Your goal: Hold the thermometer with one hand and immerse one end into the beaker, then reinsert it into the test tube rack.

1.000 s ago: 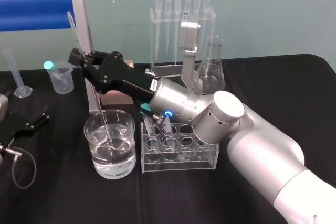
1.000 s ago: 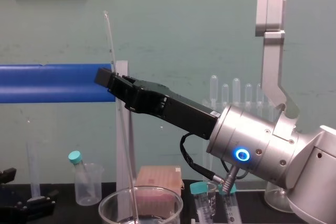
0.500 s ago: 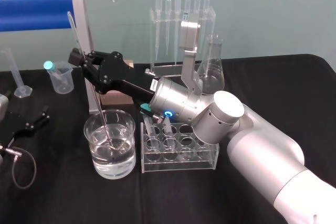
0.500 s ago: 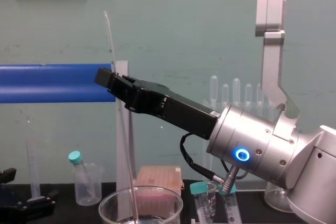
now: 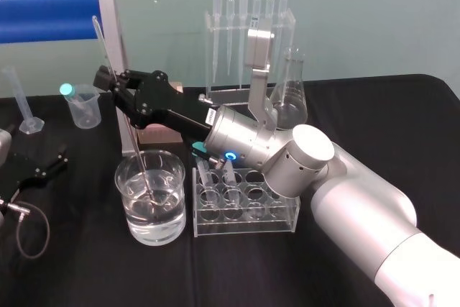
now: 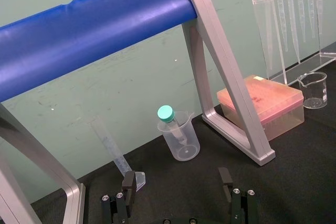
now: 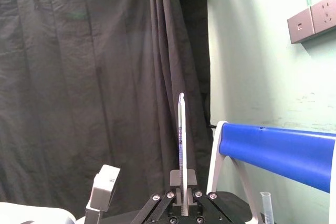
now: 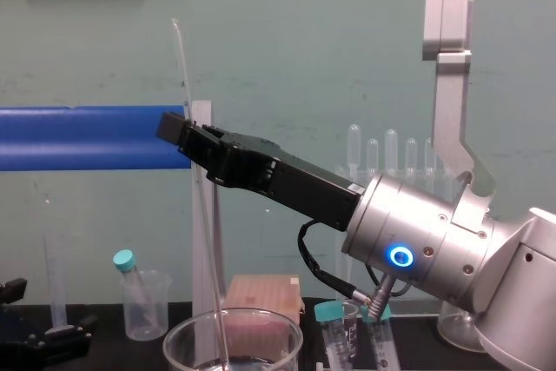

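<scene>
Right tool [image 5: 105, 79] clamped, left tool [image 6: 177, 190] agape

Black-clothed table [image 5: 406, 116]; on it beaker [image 5: 169, 215], test tube rack [image 5: 248, 215], pipette stand [image 5: 223, 55], flask [image 5: 291, 100]

One thermometer [image 7: 181, 140], one large beaker [image 5: 154, 234], one test tube rack [image 5: 244, 225], six pipettes [image 5: 244, 26], one conical flask [image 5: 290, 100], one plastic beaker [image 5: 85, 114], one small glass beaker [image 6: 315, 91], one measuring cylinder [image 5: 18, 98], three teal-capped tubes [image 8: 335, 329], one pink box [image 6: 262, 100].

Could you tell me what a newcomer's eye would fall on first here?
The right gripper, on a silver arm reaching leftward, is shut on the thermometer, a tall glass rod slanting down into the water-filled beaker at front left. A blue bar spans the back left; the left gripper lies parked, open, far left.
</scene>
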